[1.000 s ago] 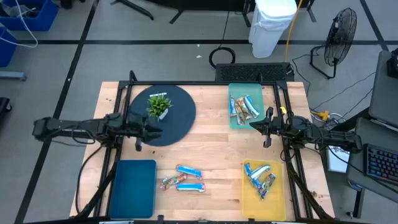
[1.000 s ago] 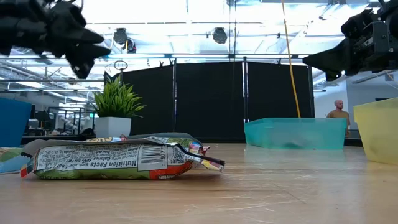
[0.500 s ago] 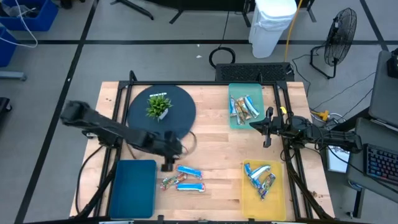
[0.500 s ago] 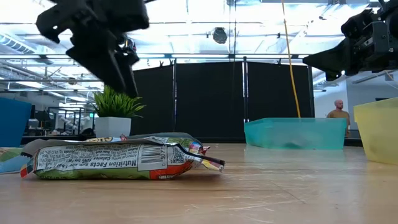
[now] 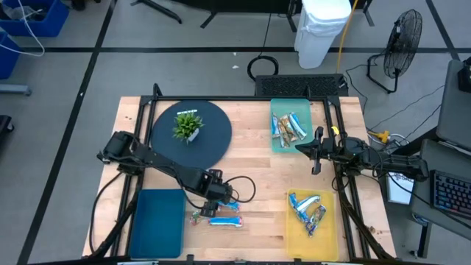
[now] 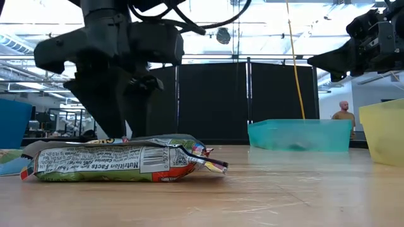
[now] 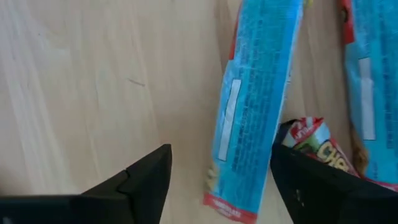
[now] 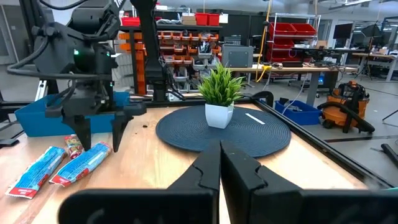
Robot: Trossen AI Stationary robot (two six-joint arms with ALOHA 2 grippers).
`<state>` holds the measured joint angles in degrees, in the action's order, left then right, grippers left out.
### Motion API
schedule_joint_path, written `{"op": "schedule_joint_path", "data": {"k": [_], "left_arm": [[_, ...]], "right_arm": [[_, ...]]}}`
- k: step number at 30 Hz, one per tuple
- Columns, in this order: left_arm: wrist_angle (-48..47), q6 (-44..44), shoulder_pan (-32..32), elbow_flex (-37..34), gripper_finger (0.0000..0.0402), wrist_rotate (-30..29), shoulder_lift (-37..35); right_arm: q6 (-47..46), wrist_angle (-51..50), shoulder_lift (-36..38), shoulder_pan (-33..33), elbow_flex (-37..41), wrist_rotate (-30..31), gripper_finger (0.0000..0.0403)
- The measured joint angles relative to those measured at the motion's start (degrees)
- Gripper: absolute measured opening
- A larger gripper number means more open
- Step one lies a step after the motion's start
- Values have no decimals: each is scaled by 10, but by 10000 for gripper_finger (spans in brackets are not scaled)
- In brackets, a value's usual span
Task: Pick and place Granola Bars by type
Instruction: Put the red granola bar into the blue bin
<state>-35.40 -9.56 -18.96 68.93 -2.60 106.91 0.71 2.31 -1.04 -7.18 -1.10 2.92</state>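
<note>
Three granola bars lie flat on the wooden table near its front middle: a blue one (image 5: pixel 225 202) (image 7: pixel 255 106), a second blue one (image 5: pixel 225 221) (image 7: pixel 367 81) and a green-and-red one (image 5: pixel 199 216) (image 6: pixel 120 161). My left gripper (image 5: pixel 215 197) (image 7: pixel 221 152) points down over the first blue bar, open, one finger on each side of it and neither touching it. My right gripper (image 5: pixel 309 151) (image 8: pixel 221 168) waits shut and level at the right, beside the teal tray.
A teal tray (image 5: pixel 277 141) at the far right and a yellow tray (image 5: pixel 294 228) at the near right each hold several bars. A blue tray (image 5: pixel 157 221) lies at the near left. A potted plant (image 5: pixel 188 125) stands on a dark round mat (image 5: pixel 213 140).
My left gripper has swept from the table's left side, past the round mat, toward the near middle and sunk over the loose bars. It has tipped from level to pointing down, and its fingers have spread wider. The bars have not moved.
</note>
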Motion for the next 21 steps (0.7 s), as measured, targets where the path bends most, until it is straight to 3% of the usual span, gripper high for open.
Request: {"op": "schedule_joint_path", "data": {"k": [14, 21], "left_arm": [[-42, -41, -14, -1, 204, -7, 14], [-42, -43, -13, 0, 112, -42, 10]], "right_arm": [[0, 0, 0, 0, 0, 0, 4], [0, 0, 0, 0, 0, 0, 4]]}}
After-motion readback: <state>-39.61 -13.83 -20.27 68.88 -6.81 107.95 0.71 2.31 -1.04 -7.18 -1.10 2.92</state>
